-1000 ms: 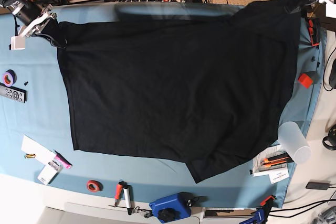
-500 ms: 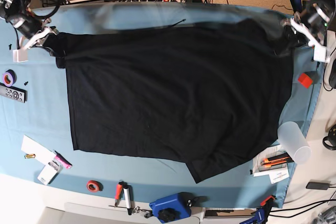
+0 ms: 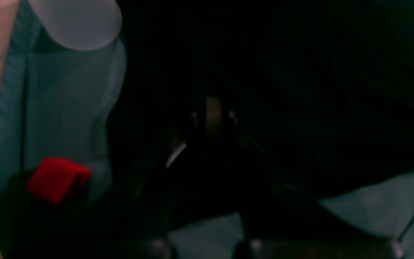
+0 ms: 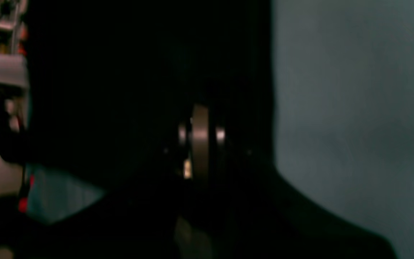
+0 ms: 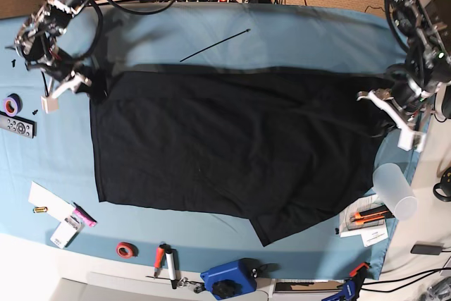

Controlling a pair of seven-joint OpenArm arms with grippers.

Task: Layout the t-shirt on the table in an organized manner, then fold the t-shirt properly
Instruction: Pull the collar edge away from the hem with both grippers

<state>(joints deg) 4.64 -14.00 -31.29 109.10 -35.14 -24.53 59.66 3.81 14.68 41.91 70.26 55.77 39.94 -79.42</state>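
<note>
The black t-shirt (image 5: pixel 232 146) lies spread over the middle of the light blue table (image 5: pixel 296 33), back side up, with no print or tag showing. A sleeve sticks out at the front right (image 5: pixel 282 227). My right gripper (image 5: pixel 83 84) is at the shirt's far left corner and shut on the fabric. In the right wrist view the gripper (image 4: pixel 199 138) is wrapped in dark cloth (image 4: pixel 138 90). My left gripper (image 5: pixel 384 107) is shut on the shirt's far right corner. In the left wrist view the gripper (image 3: pixel 212 115) is buried in black fabric (image 3: pixel 282 72).
A translucent cup (image 5: pixel 394 189) lies by the right edge and shows in the left wrist view (image 3: pixel 77 21), next to a red block (image 3: pixel 58 178). A thin black rod (image 5: pixel 215 45) lies at the back. Tape roll (image 5: pixel 12 104), remote (image 5: pixel 15 126), papers (image 5: pixel 53 206), red tape (image 5: pixel 126 249), markers (image 5: pixel 165 262) and a blue tool (image 5: pixel 229 278) line the borders.
Both grippers have moved toward the front, dragging the shirt's far edge with them. A strip of blue cloth and the black rod at the back are now uncovered.
</note>
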